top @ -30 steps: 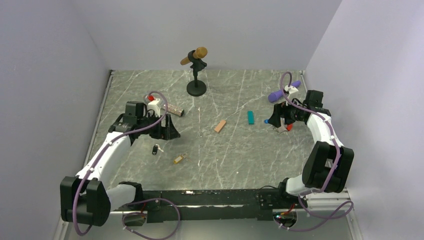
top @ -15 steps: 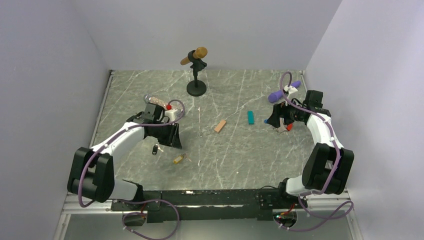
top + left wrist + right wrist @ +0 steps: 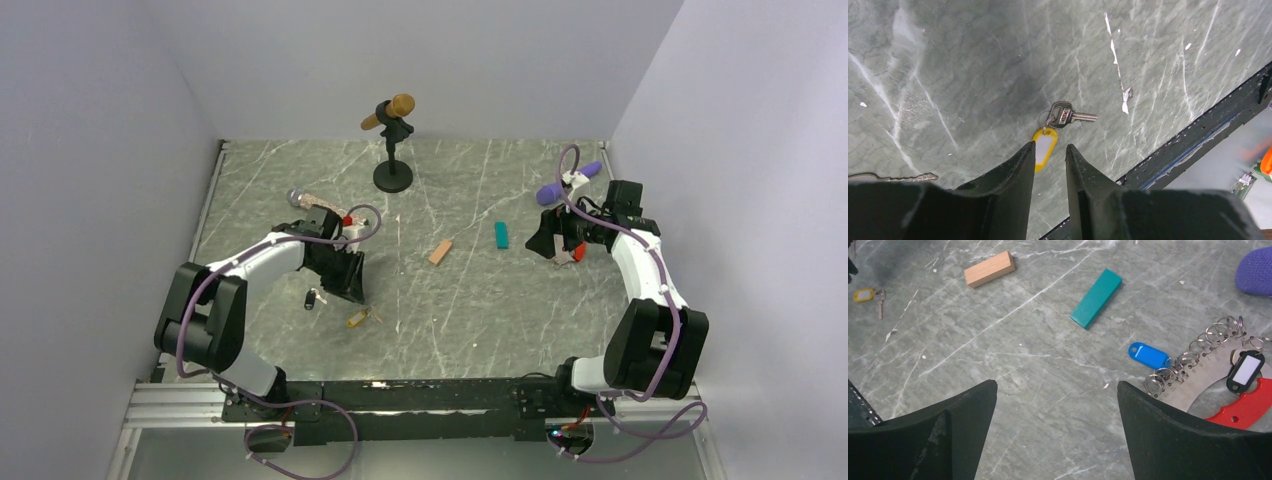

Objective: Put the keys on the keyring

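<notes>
1. Jaws of the left gripper (image 3: pixel 1049 146) have drawn in from wide to a narrow slot within the last second, and the arm has swung toward 5 o'clock across the marble table (image 3: pixel 470 300).
2. Nothing sits in the slot. The yellow-tagged key (image 3: pixel 1044 147) lies flat just past the fingertips, its metal blade pointing to 3 o'clock in the wrist view.
3. Seen from above, the black-tagged key (image 3: pixel 313 298) rests at 9 o'clock of that gripper's fingertips, untouched.
4. The right gripper (image 3: pixel 1056 385) has spread slightly wider and hovers, holding nothing.
5. The keyring (image 3: pixel 1248 407), a red fob on a silver arc of rings, lies at 4 o'clock in the right wrist view, with a blue tag (image 3: pixel 1148 355) touching it.
6. A teal block (image 3: pixel 1096 298) and a wooden block (image 3: pixel 989 268) lie at 12 o'clock.
7. Judgement: the left arm is lining up a pinch on the yellow tag; no key has been lifted yet.
</notes>
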{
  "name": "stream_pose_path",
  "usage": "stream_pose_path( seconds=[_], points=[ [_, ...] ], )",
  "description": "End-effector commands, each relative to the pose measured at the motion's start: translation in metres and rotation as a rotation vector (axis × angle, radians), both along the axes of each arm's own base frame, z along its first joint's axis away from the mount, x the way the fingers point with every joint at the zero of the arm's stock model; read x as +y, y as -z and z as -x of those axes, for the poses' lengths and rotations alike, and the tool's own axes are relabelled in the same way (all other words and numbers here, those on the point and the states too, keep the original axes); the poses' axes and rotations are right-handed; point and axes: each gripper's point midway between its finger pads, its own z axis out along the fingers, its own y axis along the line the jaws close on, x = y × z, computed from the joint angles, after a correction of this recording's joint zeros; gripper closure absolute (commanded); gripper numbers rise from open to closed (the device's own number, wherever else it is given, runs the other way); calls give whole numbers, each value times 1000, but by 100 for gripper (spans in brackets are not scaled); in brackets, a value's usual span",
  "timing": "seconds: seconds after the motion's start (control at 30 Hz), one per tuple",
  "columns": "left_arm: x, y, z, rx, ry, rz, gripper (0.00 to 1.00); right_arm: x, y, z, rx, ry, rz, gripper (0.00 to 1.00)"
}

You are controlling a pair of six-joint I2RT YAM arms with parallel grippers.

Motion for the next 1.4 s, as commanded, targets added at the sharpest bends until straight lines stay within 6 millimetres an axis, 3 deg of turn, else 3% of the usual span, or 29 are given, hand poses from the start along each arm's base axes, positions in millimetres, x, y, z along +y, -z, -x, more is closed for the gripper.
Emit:
stream_pose_path(
  seconds=[0.0,0.23,1.1,1.37],
  points=[
    [0,-1,-5,-4,15,-30,66,10,-16,4,-60,-56,-20,6],
    [0,9,-3,26,21,-60,67,13,-19,6,-66,-66,-31,0],
    [-12,20,0,80,35,-42,73,18,-26,9,-79,-87,-46,0],
    [-14,24,2,94,45,-48,80,18,-29,9,-85,-88,-48,0]
  ],
)
